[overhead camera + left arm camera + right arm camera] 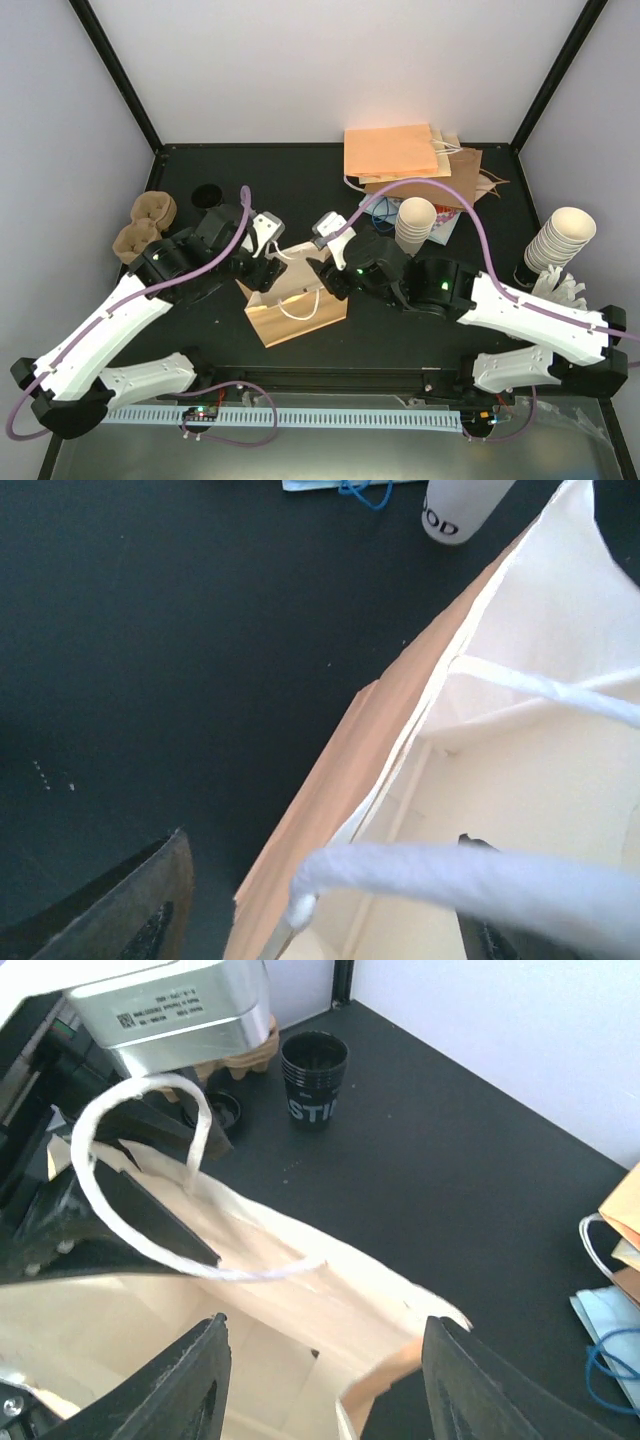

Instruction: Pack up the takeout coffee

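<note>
The right gripper (328, 1338), closest to its wrist camera, has its two dark fingers (195, 1390) set moderately apart over the open mouth of the brown paper bag (300, 1295). It grips nothing, and one white handle (200, 1140) loops up just beyond it. The takeout coffee shows in no view, so where it sits, how its long axis runs and which way its lid faces cannot be told; the bag's pale interior is only partly visible. The left gripper (325, 845) stands wide, straddling the bag's 12 o'clock rim and the same handle (450, 878) without closing on either. From above, the bag sits mid-table between both wrists. Brown carrier trays (145, 222) and a black cup (207, 194) lie toward 10 o'clock. A stack of white cups (415, 225) is at 2 o'clock, flat bags (395, 152) at 1 o'clock, and another cup stack (558, 240) near the 3 o'clock edge. Bare table (300, 175) lies open at 12 o'clock.
</note>
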`<state>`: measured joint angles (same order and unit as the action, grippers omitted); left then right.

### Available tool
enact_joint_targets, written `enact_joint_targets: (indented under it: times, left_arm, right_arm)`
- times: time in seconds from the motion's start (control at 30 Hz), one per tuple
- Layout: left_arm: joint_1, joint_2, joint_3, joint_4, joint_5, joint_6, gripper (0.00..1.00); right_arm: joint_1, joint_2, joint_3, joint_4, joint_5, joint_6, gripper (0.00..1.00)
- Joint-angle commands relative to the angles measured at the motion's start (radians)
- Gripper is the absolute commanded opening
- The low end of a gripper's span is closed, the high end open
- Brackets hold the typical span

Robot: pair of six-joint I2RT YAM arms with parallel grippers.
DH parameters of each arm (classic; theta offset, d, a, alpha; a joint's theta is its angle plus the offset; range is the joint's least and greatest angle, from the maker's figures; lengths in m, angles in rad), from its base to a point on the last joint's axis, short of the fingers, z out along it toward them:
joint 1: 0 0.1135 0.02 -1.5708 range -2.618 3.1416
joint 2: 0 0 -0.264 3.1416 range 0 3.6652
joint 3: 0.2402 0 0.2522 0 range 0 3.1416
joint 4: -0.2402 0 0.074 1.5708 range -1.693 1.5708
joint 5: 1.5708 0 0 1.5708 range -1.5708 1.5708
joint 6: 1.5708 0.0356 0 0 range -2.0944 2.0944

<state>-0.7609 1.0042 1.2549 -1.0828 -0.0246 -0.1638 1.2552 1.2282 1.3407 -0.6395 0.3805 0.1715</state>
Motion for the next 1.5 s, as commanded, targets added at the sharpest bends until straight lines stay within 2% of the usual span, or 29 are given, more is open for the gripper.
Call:
enact_joint_targets:
  times: [0.0,0.1,0.27,0.33,0.5,0.63,0.9,1.1,1.27,1.47]
  left_arm:
    - [0.003,0.015,0.056,-0.058,-0.032,0.101,0.67]
    - [0.003,0.034,0.069,-0.070,-0.037,0.126,0.53]
    - [0.003,0.059,0.094,-0.079,-0.040,0.136,0.18]
    - [0.003,0.066,0.107,-0.080,-0.039,0.126,0.08]
    - [0.003,0.078,0.122,-0.043,-0.043,0.066,0.02]
    - [0.004,0.115,0.148,0.002,-0.046,-0.040,0.01]
    - [0.011,0.213,0.195,0.077,-0.189,-0.344,0.02]
    - [0.015,0.250,0.216,0.124,-0.253,-0.550,0.02]
    - [0.018,0.243,0.156,0.226,-0.285,-0.623,0.02]
    - [0.031,0.238,0.092,0.317,-0.244,-0.672,0.02]
  right_arm:
    - [-0.008,-0.036,0.030,-0.097,0.044,0.046,0.56]
    - [-0.010,-0.056,0.018,-0.124,0.050,0.059,0.56]
    - [-0.011,-0.112,-0.019,-0.114,0.038,0.068,0.56]
    - [-0.013,-0.127,-0.027,-0.115,0.038,0.072,0.56]
    - [-0.027,-0.151,-0.030,-0.139,0.059,0.099,0.56]
    - [-0.091,-0.175,-0.030,-0.185,0.066,0.156,0.56]
    - [-0.209,-0.292,-0.073,-0.201,0.126,0.238,0.56]
    - [-0.230,-0.343,-0.081,-0.220,0.153,0.238,0.56]
    - [-0.236,-0.383,-0.116,-0.205,0.153,0.227,0.56]
    - [-0.237,-0.396,-0.122,-0.225,0.153,0.211,0.56]
